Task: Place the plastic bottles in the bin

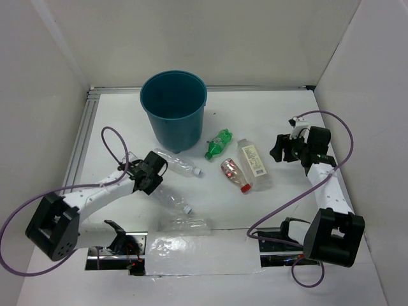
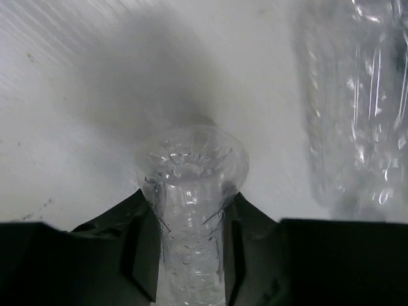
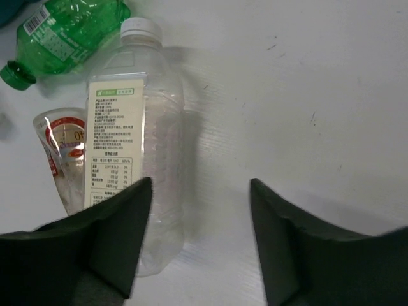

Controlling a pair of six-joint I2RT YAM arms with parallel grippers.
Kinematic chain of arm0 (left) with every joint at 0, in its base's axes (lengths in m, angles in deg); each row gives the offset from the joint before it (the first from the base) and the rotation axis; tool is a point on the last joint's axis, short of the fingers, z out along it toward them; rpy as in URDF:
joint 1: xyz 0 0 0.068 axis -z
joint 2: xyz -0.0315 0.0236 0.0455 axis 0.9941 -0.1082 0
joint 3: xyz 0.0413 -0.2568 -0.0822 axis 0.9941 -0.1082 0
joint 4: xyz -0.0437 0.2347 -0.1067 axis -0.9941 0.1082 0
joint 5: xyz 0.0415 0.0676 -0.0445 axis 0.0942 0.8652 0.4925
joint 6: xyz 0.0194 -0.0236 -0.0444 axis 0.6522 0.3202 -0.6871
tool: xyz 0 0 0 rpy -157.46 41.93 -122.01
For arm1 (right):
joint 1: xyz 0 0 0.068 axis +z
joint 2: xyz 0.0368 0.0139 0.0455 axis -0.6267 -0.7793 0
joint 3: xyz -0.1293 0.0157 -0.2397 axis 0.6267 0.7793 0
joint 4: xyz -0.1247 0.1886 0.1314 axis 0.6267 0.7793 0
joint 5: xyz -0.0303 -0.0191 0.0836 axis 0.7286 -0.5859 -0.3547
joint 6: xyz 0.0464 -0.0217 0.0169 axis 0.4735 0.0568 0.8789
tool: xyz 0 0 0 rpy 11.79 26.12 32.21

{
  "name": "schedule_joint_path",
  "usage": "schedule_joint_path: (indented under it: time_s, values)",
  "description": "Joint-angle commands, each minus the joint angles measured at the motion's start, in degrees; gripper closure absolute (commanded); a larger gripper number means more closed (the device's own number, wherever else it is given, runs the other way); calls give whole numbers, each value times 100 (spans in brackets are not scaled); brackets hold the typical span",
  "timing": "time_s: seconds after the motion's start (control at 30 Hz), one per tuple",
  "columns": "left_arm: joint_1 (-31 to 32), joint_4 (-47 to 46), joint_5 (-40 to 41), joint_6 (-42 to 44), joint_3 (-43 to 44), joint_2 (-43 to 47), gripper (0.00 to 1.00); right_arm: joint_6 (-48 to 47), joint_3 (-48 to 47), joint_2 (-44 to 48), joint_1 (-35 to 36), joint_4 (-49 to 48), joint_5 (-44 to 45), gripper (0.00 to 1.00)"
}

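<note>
A clear crinkled bottle [image 2: 191,185] is clamped in the left pincer [image 1: 153,171] toward the left of the desk [image 1: 280,121], the teal bin [image 1: 173,105] is set farther back at the middle, and the right pincer [image 3: 201,217] is held apart just beside the white-labelled bottle [image 3: 118,146].

- Left arm [image 1: 95,196]: a rounded white link behind the gripper, with a boxy black block [image 1: 52,226] at the far end.
- Left gripper [image 2: 190,255]: matte black, with flat-faced fingers [image 2: 143,248].
- Right arm [image 1: 328,188]: the same white link and black block.
- Right gripper [image 3: 201,242]: black wedge-shaped fingers, with a small white connector [image 1: 295,121] just behind.
- Purple cables [image 1: 108,137]: one thin loop trails back from behind each gripper.
</note>
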Motion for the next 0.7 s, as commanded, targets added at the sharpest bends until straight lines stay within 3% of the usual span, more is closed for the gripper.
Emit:
schedule_joint_path:
  time_s: [0.0,0.1,0.13,0.27,0.43,0.67]
  values:
    - [443,390,426,1104,582,857,93,-155,-76,-86,-37,245,-282,38]
    - [892,234,567,2148,1058,1718,98,-216,-339,-235,-37,473,-738,36]
    - [1041,93,628,2372,1320,1999,100,-269,-427,-375,-37,665,-1010,27]
    - [1042,-1066,410,3532,2060,2029,100,-331,-796,-849,-37,983,-1407,6]
    - [771,-2227,523,4351,3429,828,100,-331,-1131,-1316,172,1124,-1399,3]
    - [-136,-3002,901,4255,5135,-776,100,-278,-1272,-1343,701,1063,-1003,0]
